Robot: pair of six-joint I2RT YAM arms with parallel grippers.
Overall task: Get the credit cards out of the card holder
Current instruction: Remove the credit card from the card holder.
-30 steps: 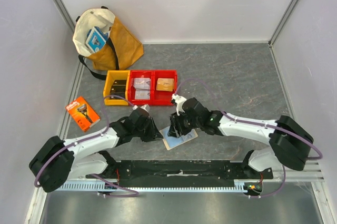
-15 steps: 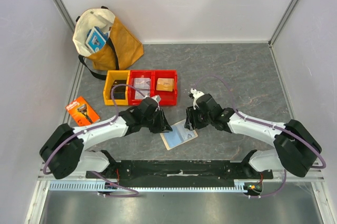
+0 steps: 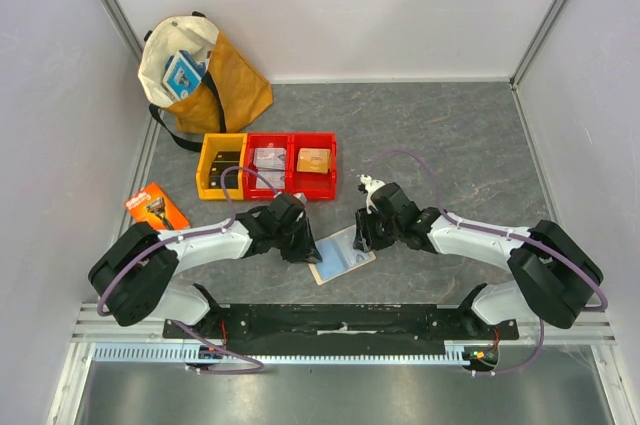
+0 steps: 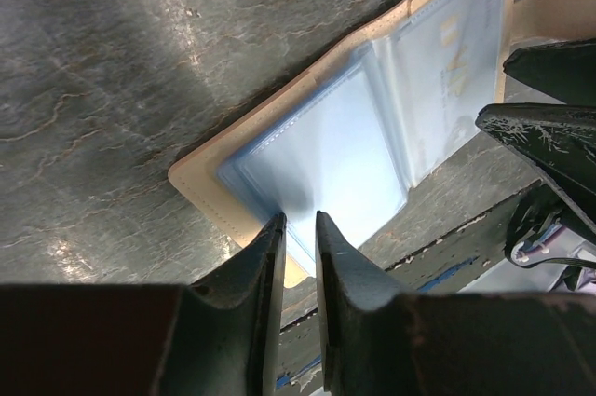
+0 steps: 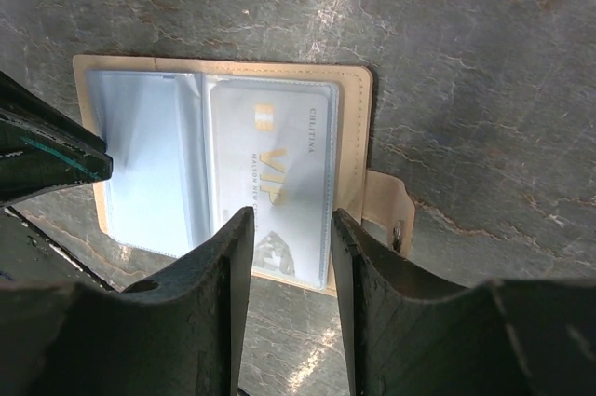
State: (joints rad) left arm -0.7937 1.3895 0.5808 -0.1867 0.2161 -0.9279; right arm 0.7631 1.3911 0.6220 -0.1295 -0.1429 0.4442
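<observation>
The card holder (image 5: 361, 126) lay open flat on the desk (image 5: 484, 51), between both pincers. A light grey credit card (image 5: 279, 149) marked VIP sat inside its right-hand clear sleeve. The right pincer (image 5: 291, 214) stood apart above that card. The left pincer (image 4: 300, 219) showed a narrow gap at the sleeves' near edge, gripping nothing visible.

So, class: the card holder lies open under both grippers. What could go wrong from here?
1. The light grey card sits inside the clear sleeves; the right gripper, open above it, may pinch plastic and card together and lift the whole card holder.
2. The left gripper sits at the sleeves' edge; it could slip off, letting the holder shift.
</observation>
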